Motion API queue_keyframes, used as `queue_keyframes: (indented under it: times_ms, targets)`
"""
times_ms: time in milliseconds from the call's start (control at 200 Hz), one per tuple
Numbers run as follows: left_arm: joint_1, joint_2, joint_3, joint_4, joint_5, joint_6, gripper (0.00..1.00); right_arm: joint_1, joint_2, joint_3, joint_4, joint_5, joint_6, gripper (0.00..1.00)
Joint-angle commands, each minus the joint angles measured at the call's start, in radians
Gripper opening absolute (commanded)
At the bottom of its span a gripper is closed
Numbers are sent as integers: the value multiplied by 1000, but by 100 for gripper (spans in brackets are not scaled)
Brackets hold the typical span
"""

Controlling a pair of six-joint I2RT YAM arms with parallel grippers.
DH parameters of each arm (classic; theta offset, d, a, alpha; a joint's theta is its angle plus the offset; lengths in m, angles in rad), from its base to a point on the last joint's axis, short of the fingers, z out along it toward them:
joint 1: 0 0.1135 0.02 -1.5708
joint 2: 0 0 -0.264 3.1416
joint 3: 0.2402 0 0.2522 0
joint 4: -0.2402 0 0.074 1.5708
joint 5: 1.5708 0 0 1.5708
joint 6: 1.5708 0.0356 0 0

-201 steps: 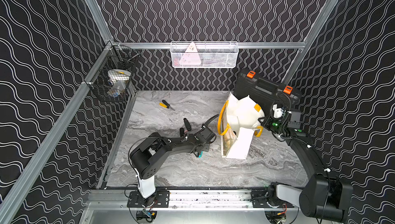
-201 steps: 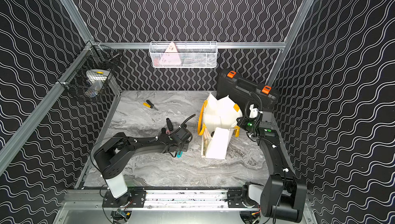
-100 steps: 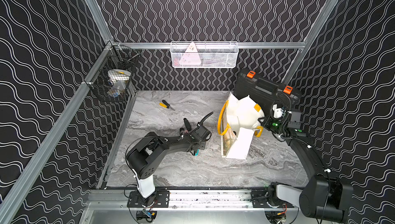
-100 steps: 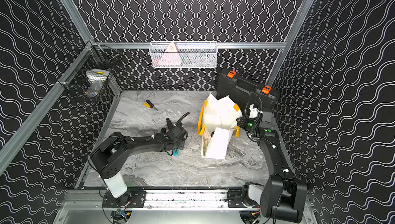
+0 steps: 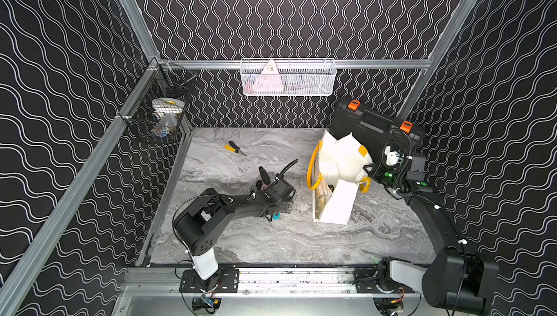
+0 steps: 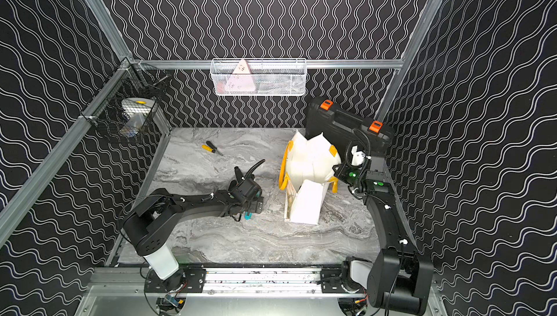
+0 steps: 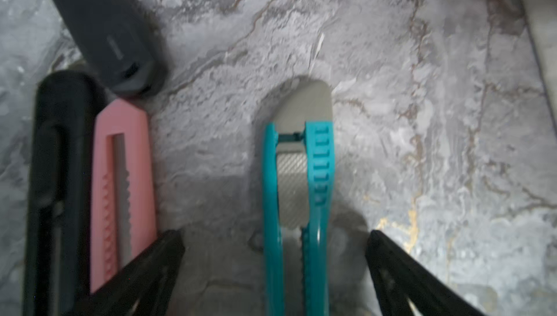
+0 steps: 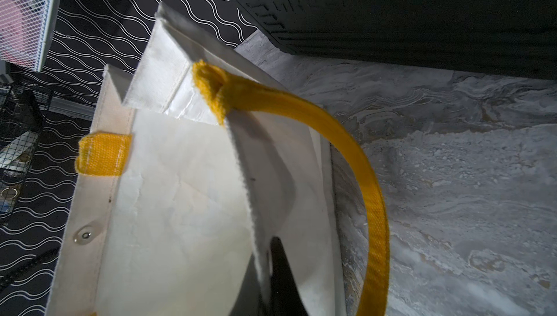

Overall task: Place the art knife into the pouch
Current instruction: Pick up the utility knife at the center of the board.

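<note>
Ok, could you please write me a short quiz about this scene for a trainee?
1. True or false: the left gripper is shut on the teal knife.
2. The right gripper pinches: A) the pouch rim, B) a screwdriver, C) the black case?
3. Fill in: the knife nearest the teal one is ___.
Key: 1 false, its jaws stand open on either side of it; 2 A; 3 pink, the pink knife.

You're looking at a matt white cloth pouch (image 5: 337,206) w/ woven yellow handles (image 8: 361,163); the teal knife (image 7: 320,163) is showing ribbed plastic, and the tabletop (image 7: 422,118) matt marble-look.
</note>
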Motion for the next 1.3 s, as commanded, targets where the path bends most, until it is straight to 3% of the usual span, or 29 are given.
queue_keyframes:
  times_ms: [0,355,525,565,640,785,1116,1291]
  targets:
    - [2,24,-17,-216,103,-9,98,1,-7,3,40,-19,7,0]
    - [-22,71,-71,-155,139,-22,98,1,-13,-1,45,-17,5,0]
    - [-77,32,-98,-156,55,-60,78,2,-24,-9,43,-16,4,0]
    - [-80,33,-94,-158,56,-68,69,4,-24,-11,45,-13,3,0]
    - [-90,48,-91,-151,74,-82,61,4,-24,-14,42,-7,1,0]
    - [-100,56,-125,-117,72,-107,59,7,-28,-9,30,1,-4,0]
    - [-100,41,-142,-109,95,-105,38,16,-26,-9,26,16,-10,0]
    - [-101,26,-94,-182,57,-75,38,20,-21,-9,27,17,-12,0]
